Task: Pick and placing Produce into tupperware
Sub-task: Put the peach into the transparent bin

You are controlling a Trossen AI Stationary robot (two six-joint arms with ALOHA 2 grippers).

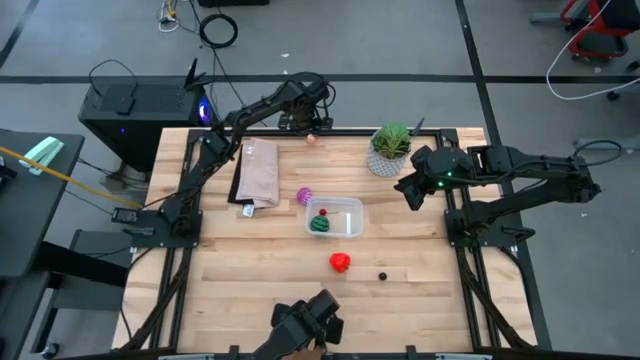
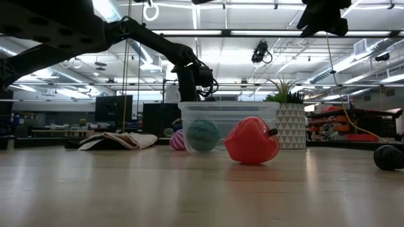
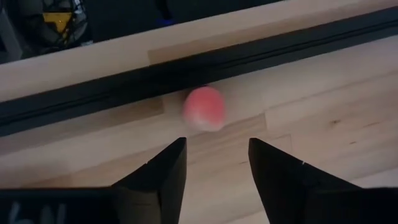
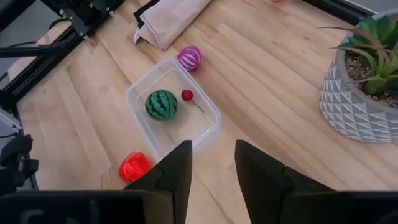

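The clear tupperware (image 1: 349,207) (image 4: 140,91) sits mid-table and holds the green striped ball (image 1: 319,225) (image 4: 161,104) and a tiny red bit with a stem (image 4: 186,95). The purple-pink ball (image 1: 304,196) (image 4: 189,58) rests on the table against the tub's far-left corner. The red lumpy piece (image 1: 340,262) (image 2: 251,140) and a dark bit (image 1: 382,276) lie nearer the table's near edge. A small pink ball (image 1: 311,139) (image 3: 204,107) lies by the far edge rail. My left gripper (image 1: 313,124) (image 3: 217,155) hovers open just short of it. My right gripper (image 1: 410,192) (image 4: 213,155) is open, raised right of the tub.
A potted plant in a white patterned pot (image 1: 389,150) (image 4: 360,93) stands at the far right, close to my right arm. A tan folded bag (image 1: 257,172) lies left of the tub. A black rail (image 3: 199,68) runs along the far edge behind the pink ball.
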